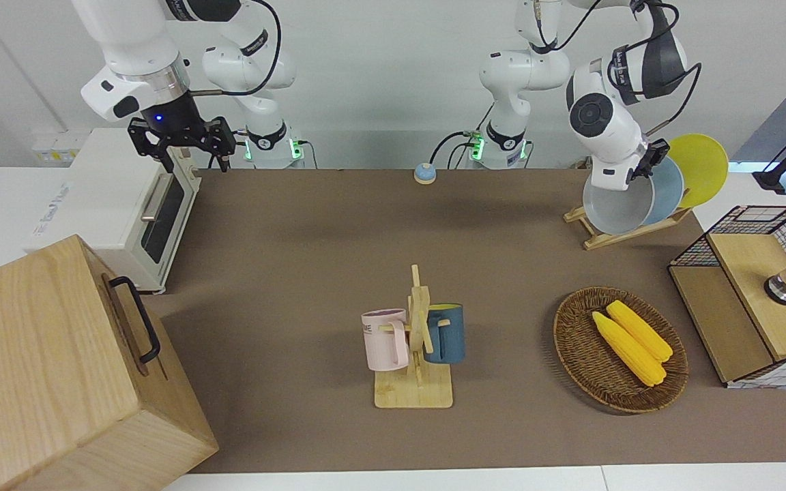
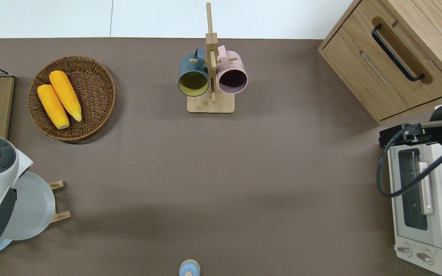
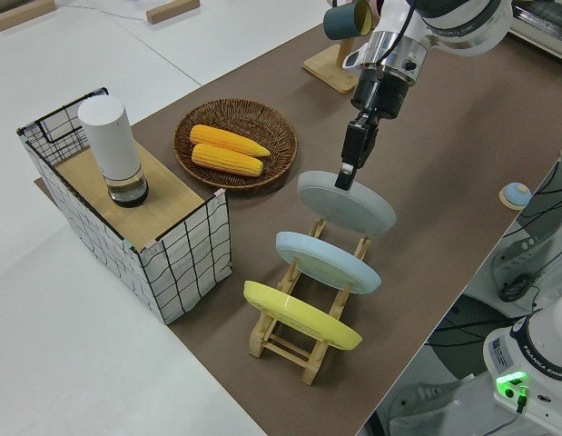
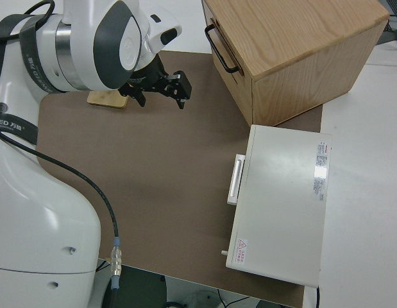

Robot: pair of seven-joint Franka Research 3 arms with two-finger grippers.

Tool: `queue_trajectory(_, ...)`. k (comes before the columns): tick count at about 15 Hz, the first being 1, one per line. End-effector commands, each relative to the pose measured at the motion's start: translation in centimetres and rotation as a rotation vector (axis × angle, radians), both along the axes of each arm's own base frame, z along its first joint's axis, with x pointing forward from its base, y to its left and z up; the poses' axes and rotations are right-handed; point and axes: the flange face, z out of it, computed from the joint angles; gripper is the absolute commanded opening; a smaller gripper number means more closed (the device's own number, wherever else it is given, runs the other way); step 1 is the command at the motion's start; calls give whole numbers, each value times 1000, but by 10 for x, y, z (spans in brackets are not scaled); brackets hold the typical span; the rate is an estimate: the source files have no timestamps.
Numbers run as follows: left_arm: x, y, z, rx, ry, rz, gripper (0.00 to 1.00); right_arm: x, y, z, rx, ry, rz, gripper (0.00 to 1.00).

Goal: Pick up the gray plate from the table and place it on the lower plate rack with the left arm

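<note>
The gray plate (image 3: 353,205) leans tilted at the end of the lower plate rack (image 3: 290,341) that is farthest from the robots, at the left arm's end of the table (image 1: 297,239). Its lower edge sits between the rack's pegs. My left gripper (image 3: 348,173) points down over the rack, shut on the plate's upper rim. In the front view the gray plate (image 1: 615,204) shows below the left gripper (image 1: 647,166). The overhead view shows the gray plate (image 2: 29,211) partly under the arm. The right gripper (image 1: 181,146) is parked, fingers open.
A sky-blue plate (image 3: 328,262) and a yellow plate (image 3: 299,316) fill the rack's other slots. Nearby stand a wicker basket (image 1: 580,341) with two corn cobs, a wire-grid crate (image 3: 185,259), a mug stand (image 1: 415,389), a toaster oven (image 2: 424,214) and a wooden cabinet (image 1: 38,368).
</note>
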Motion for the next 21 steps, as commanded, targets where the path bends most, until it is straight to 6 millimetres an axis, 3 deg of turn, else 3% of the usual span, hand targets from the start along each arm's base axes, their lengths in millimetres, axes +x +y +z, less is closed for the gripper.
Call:
queue_trajectory(1,-3,0,-5,89,-10,7,0,0,1,3,3,-4,-3,983)
queue_trajectory(4,-8,2,-18,129,-11,17,0,0,1,3,3,-5,-2,983)
queue_trajectory(15,-12,-35,-57,220,-15,54,0,0,1,3,3,-5,-2,983)
queue_trajectory(21,-17,-40,-70,231,-8,58,0,0,1,3,3,-5,-2,983)
